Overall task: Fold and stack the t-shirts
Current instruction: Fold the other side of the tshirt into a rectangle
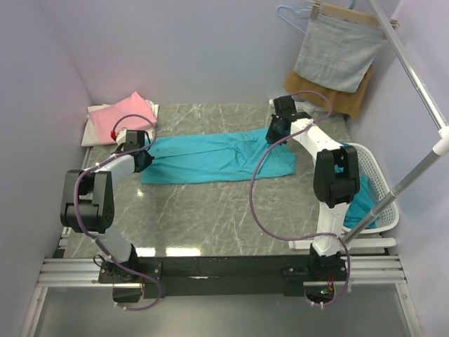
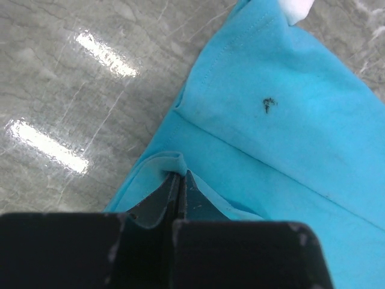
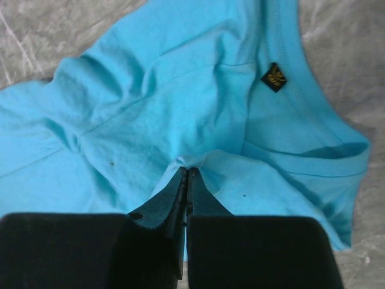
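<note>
Teal t-shirt [image 1: 210, 158] is lying spread flat across the middle of the marble table [image 1: 210, 217]. Left gripper [image 2: 179, 180] is pinching a raised fold at the shirt's left edge, jaws pressed together on the cloth. Right gripper [image 3: 185, 174] is nipping a small pucker near the collar (dark label showing just beyond). Folded pink shirt [image 1: 130, 116] is sitting at the far-left corner, apart.

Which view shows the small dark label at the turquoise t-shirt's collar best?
The right wrist view: the label sits close and sharp beside the collar. The top external view shows the whole turquoise t-shirt, but the label is too small to see. The left wrist view shows only another edge of it, no label.
</note>
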